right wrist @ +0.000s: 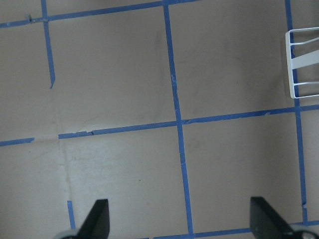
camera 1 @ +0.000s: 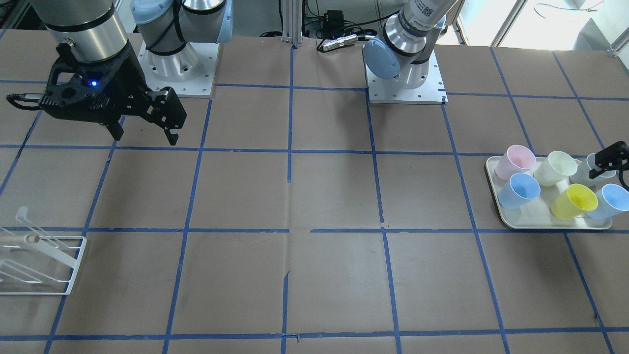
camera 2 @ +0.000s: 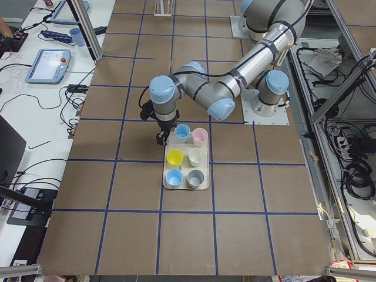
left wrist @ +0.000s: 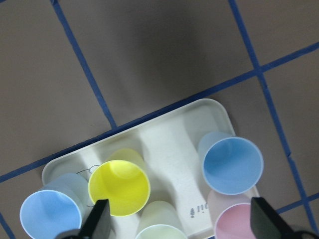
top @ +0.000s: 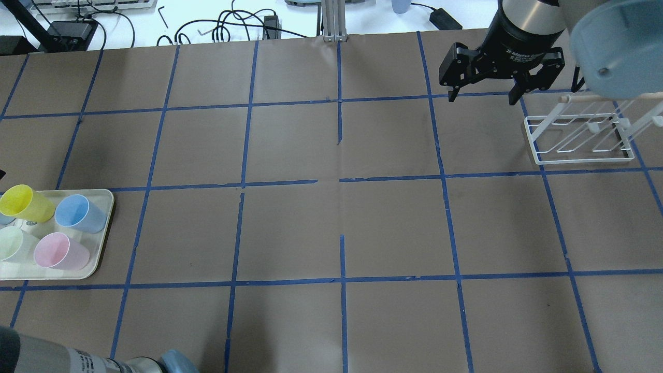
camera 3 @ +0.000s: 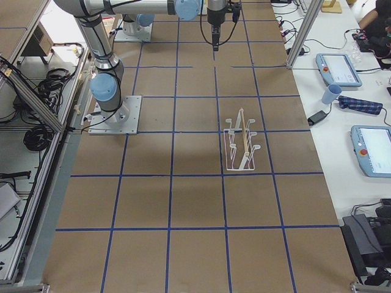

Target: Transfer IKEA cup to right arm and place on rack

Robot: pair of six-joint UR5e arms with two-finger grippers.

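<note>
The bright yellow IKEA cup [camera 1: 574, 200] stands open side up on the cream tray [camera 1: 535, 219], among other cups; it also shows in the overhead view [top: 20, 201] and the left wrist view [left wrist: 119, 188]. My left gripper [camera 1: 609, 157] hovers open and empty over the tray's far side; in the left wrist view [left wrist: 182, 224] the yellow cup lies by one finger. My right gripper [top: 481, 97] is open and empty, raised above the table beside the white wire rack [top: 577, 137]. The rack [camera 1: 44, 260] holds nothing.
On the tray stand a pink cup [camera 1: 513, 161], a pale cream cup [camera 1: 555, 168], two light blue cups [camera 1: 518, 191] and a greyish cup half hidden by the left gripper. Brown paper with blue tape lines covers the table [top: 336, 217]. Arm bases stand at the robot side.
</note>
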